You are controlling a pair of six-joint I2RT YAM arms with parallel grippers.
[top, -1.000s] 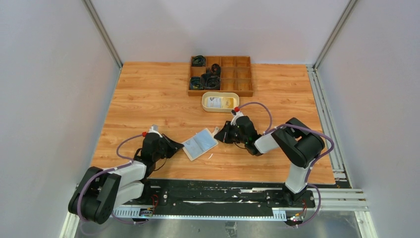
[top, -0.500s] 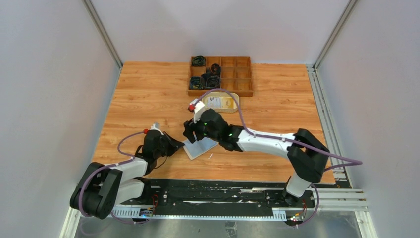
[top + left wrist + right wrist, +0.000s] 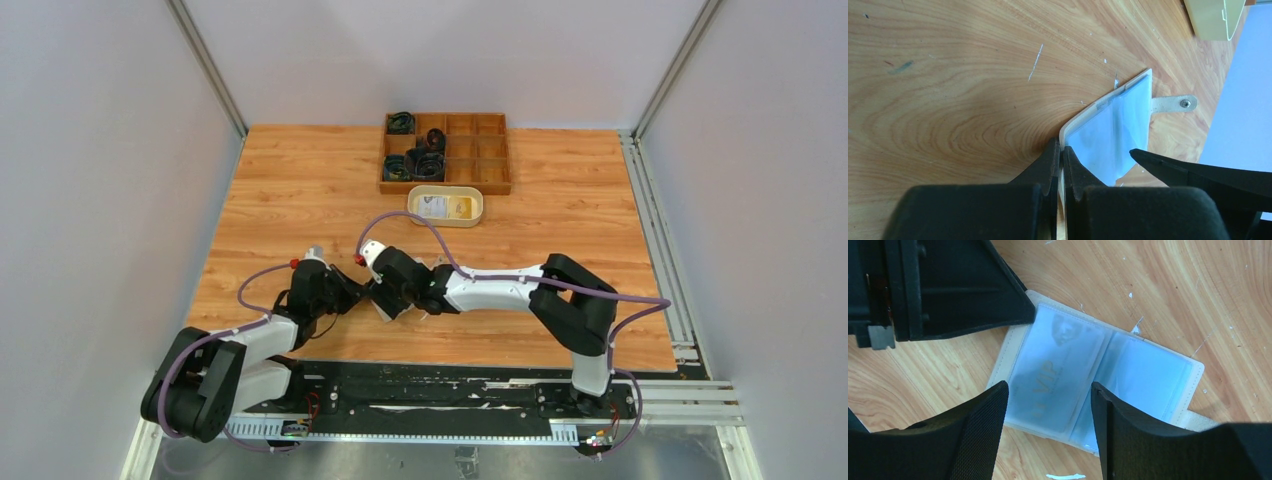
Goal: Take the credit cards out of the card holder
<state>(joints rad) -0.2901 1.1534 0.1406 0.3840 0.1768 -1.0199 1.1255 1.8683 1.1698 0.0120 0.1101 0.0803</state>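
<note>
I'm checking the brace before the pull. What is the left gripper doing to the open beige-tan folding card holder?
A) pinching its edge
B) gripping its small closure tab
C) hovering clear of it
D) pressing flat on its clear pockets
A: the left wrist view shows the left gripper shut on the edge of the beige-tan folding card holder, its closure tab untouched.

The right hand (image 3: 1048,392), spread wide, hangs over the open card holder (image 3: 1153,372) showing a VIP-marked credit card (image 3: 1048,367).
</note>
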